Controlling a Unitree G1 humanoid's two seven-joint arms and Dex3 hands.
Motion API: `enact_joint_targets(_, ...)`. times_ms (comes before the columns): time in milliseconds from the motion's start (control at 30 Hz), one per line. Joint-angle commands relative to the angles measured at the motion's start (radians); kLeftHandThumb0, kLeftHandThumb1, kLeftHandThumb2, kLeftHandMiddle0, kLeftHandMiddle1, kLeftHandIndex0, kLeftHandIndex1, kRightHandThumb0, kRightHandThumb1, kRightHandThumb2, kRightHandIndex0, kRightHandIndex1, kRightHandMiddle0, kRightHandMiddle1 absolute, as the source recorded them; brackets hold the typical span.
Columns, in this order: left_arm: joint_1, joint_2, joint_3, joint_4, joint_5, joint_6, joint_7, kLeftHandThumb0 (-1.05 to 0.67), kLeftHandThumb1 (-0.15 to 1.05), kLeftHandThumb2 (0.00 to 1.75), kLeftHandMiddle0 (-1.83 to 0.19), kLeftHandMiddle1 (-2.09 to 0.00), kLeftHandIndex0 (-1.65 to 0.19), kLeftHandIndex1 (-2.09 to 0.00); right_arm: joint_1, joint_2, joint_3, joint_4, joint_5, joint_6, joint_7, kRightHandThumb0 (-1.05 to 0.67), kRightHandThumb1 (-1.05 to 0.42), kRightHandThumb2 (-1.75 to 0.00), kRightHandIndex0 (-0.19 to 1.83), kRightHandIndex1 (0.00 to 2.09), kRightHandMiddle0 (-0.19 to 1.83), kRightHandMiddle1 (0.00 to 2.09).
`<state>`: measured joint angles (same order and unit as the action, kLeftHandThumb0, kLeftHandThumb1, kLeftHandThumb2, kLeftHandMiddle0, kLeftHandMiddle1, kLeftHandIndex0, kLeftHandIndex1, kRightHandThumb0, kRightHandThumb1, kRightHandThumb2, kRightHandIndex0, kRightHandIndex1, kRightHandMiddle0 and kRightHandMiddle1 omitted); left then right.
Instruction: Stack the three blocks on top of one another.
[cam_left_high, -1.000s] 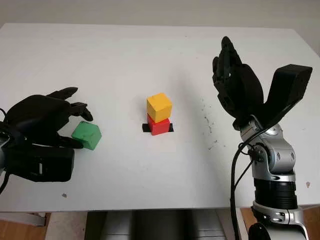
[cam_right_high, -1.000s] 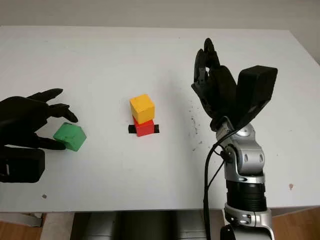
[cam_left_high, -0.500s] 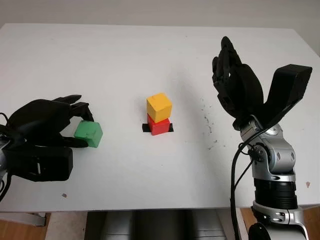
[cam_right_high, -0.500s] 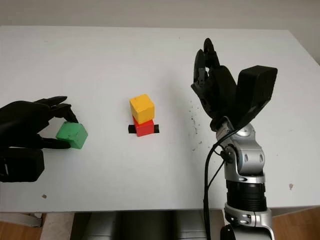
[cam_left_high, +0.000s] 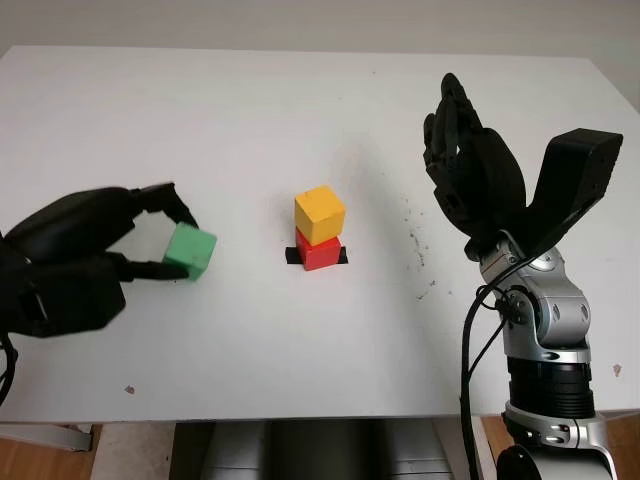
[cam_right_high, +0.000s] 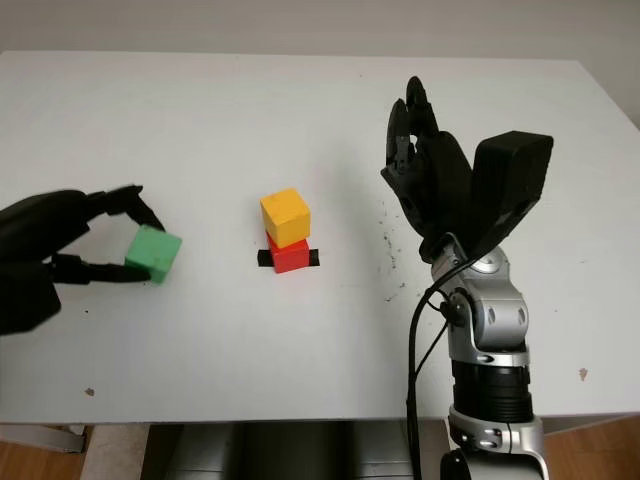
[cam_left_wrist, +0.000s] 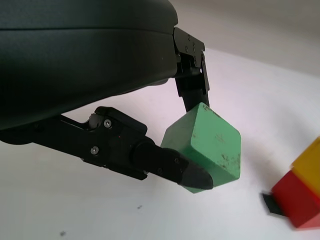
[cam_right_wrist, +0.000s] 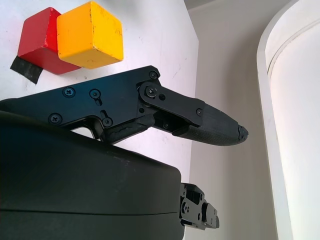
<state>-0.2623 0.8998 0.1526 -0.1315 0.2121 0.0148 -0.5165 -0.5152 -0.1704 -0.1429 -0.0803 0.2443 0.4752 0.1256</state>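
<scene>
A humanoid robot stands at a white table. Near the middle of the table a yellow block sits on a red block, turned a little askew on it, and the red block rests on a small patch of black tape. Taking that two-block stack as the landmark: well to the left of it, the robot's left hand reaches in low from the near left edge, its black fingers pointing toward the stack. This hand is pinching a green block, one fingertip pressed on the block's far upper edge and another on its near lower side. The green block is tilted and appears raised just clear of the table, level with the stack and clearly apart from it. To the right of the stack, the right hand is held level above the table on a bent silver-and-black forearm, palm turned toward the stack, grasping nothing, fingers extended forward, toward the far side of the table.
</scene>
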Motion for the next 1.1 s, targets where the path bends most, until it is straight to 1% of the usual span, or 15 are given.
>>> enact_joint_targets(0,-0.04,-0.019,0.013,-0.027,-0.029,0.029,-0.005,-0.42,1.05,0.12,-0.18,-0.06,-0.17,-1.59,-0.007,0.003,0.004,-0.024,-0.002,0.001,-0.006,-0.63,-1.05,-0.76,-0.19,0.0,-0.19,0.0)
enact_joint_targets(100,-0.07,-0.059,0.016,-0.04,-0.087,0.085,-0.002,-0.43,1.05,0.09,-0.18,-0.06,-0.21,-1.58,-0.004,0.007,0.003,-0.027,0.001,0.002,-0.014,-0.63,-1.05,-0.77,-0.19,0.0,-0.19,0.0)
enact_joint_targets(233,-0.097,-0.115,0.02,-0.065,-0.155,0.163,0.005,-0.45,1.05,0.07,-0.19,-0.06,-0.23,-1.6,0.0,0.0,0.005,-0.026,0.005,0.001,-0.007,-0.63,-1.05,-0.77,-0.19,0.0,-0.19,0.0)
enact_joint_targets(367,-0.13,-0.181,0.023,-0.081,-0.243,0.223,0.012,-0.39,1.03,0.06,-0.18,-0.05,-0.23,-1.62,0.002,0.003,0.003,-0.023,0.005,-0.001,-0.007,-0.64,-1.05,-0.77,-0.19,0.0,-0.19,0.0)
enact_joint_targets(433,-0.149,-0.217,0.025,-0.091,-0.284,0.273,0.025,-0.36,1.03,0.05,-0.17,-0.05,-0.25,-1.59,0.003,0.003,0.003,-0.022,0.005,0.0,-0.007,-0.64,-1.05,-0.76,-0.19,0.0,-0.19,0.0)
enact_joint_targets(533,-0.17,-0.28,0.007,-0.12,-0.3,0.325,0.079,-0.38,1.02,0.05,-0.17,-0.05,-0.28,-1.55,0.005,0.003,0.005,-0.018,0.003,-0.009,-0.005,-0.63,-1.05,-0.77,-0.19,0.0,-0.19,0.0)
enact_joint_targets(633,-0.178,-0.372,-0.012,-0.155,-0.319,0.379,0.148,-0.37,1.03,0.06,-0.18,-0.06,-0.27,-1.6,0.006,0.005,0.007,-0.017,0.003,-0.009,-0.004,-0.64,-1.05,-0.77,-0.19,0.0,-0.19,0.0)
enact_joint_targets(867,-0.17,-0.526,-0.048,-0.221,-0.32,0.444,0.281,-0.41,1.05,0.08,-0.17,-0.05,-0.25,-1.65,0.009,0.013,0.002,-0.021,0.014,-0.005,-0.009,-0.64,-1.05,-0.75,-0.19,0.0,-0.19,0.0)
enact_joint_targets(1067,-0.184,-0.644,-0.062,-0.242,-0.322,0.505,0.39,-0.4,1.05,0.08,-0.16,-0.05,-0.19,-1.62,0.009,0.017,0.008,-0.012,0.008,-0.016,-0.009,-0.65,-1.05,-0.75,-0.19,0.0,-0.19,0.0)
